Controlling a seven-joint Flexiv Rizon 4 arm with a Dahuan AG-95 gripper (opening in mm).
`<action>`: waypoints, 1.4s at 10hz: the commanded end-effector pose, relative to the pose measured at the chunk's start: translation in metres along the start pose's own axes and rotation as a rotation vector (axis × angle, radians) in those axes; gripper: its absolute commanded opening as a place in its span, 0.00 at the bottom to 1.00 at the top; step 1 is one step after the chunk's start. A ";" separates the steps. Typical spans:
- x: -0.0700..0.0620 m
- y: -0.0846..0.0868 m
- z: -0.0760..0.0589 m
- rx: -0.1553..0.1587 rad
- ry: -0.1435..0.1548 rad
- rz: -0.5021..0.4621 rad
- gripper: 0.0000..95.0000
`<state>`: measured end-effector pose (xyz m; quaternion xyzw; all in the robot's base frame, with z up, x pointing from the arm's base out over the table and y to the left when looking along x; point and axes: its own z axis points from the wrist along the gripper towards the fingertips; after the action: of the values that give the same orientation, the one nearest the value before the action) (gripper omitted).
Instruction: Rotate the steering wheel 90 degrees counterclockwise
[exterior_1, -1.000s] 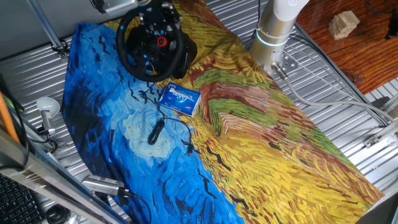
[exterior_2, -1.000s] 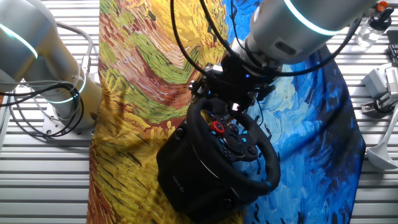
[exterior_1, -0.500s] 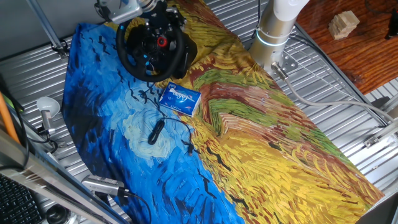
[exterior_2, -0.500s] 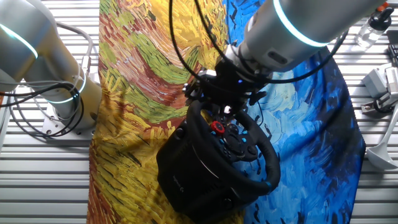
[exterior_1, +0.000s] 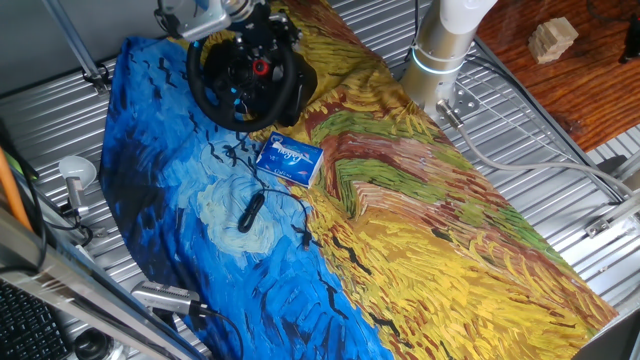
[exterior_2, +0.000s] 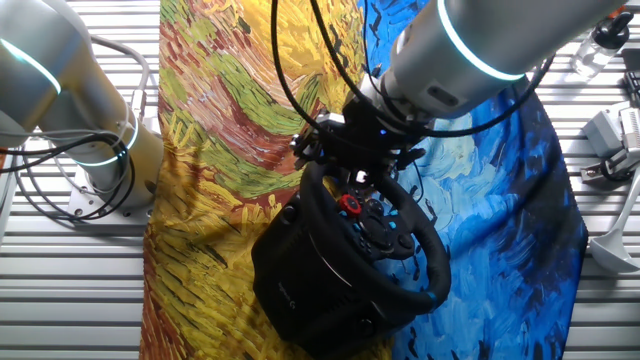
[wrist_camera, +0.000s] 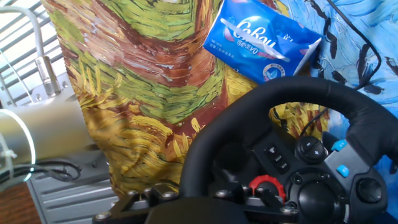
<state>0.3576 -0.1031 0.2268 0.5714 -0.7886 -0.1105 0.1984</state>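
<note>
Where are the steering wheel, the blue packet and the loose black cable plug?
steering wheel (exterior_1: 205, 92): one fixed view, left rim.
blue packet (exterior_1: 288, 158): one fixed view, its middle.
black cable plug (exterior_1: 249, 212): one fixed view, plug body.

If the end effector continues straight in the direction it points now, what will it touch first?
Most likely the steering wheel: the hand view looks straight onto its rim and hub. The end effector hangs at the rim's upper edge; whether it already touches is unclear.

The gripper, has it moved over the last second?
Yes. In the other fixed view the gripper has shifted left along the steering wheel rim, away from the blue cloth side.
</note>
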 end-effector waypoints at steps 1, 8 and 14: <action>-0.001 0.001 0.001 0.002 0.001 -0.001 0.60; -0.003 0.006 0.013 0.014 -0.004 0.015 0.40; 0.002 0.004 0.013 0.028 0.007 -0.028 0.00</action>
<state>0.3487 -0.1048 0.2182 0.5851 -0.7813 -0.1003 0.1925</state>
